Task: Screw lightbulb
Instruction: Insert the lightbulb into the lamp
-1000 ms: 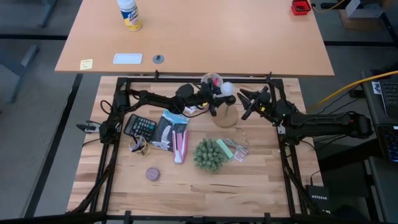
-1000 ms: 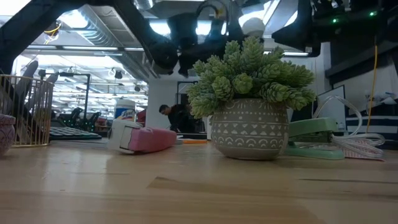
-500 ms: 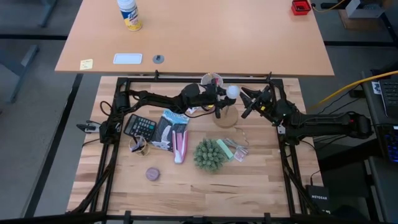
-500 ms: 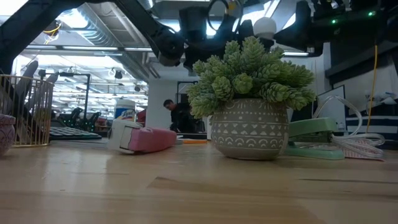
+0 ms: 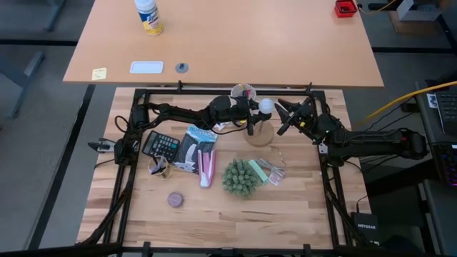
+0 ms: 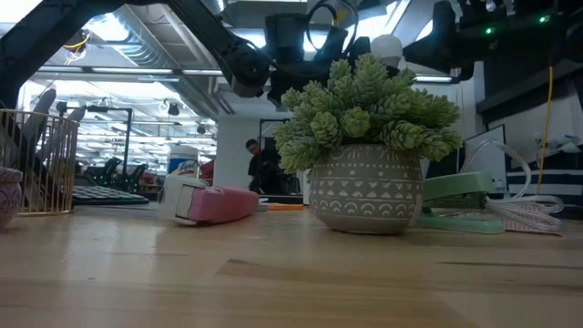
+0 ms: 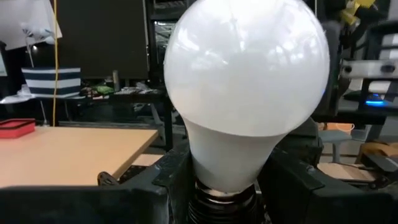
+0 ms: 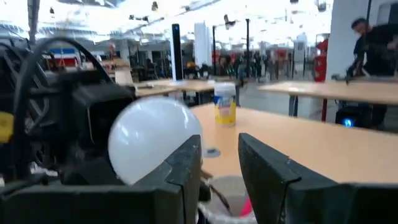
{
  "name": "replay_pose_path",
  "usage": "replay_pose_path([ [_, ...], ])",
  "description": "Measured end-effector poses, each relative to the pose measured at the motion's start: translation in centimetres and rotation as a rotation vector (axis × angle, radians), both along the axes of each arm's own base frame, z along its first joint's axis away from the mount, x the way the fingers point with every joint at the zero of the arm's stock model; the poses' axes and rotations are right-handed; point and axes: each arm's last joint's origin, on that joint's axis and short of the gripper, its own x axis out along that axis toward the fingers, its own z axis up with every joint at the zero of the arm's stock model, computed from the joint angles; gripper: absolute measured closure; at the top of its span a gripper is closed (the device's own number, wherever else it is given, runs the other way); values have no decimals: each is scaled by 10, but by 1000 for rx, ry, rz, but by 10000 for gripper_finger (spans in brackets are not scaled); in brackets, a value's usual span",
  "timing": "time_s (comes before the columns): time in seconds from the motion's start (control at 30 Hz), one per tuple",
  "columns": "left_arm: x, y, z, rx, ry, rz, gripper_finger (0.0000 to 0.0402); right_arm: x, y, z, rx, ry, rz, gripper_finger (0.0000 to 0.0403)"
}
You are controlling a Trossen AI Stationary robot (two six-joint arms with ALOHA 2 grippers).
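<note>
The lightbulb is held by its base in the left gripper, shifted slightly toward the open-fingered right gripper since earlier frames.

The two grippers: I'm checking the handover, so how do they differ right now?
The left gripper is shut on the lightbulb, gripping it at the neck just above the screw base; the right gripper holds nothing. The left jaws are clamped, while the right jaws stand open beside the bulb's globe. Both hang raised over the table's far side, facing each other.
</note>
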Motion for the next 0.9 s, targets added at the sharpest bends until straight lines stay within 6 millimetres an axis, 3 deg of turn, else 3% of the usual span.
replay_pose_path([
  [0.43, 0, 0, -1, -6, 19, 3, 251, -4, 4, 19, -104, -173, 89, 290],
  [0.8, 0, 0, -2, -7, 22, 3, 251, -3, 4, 22, -113, -204, 110, 290],
  [0.9, 0, 0, -2, -7, 23, 3, 251, 4, 3, 31, -121, -203, 135, 290],
])
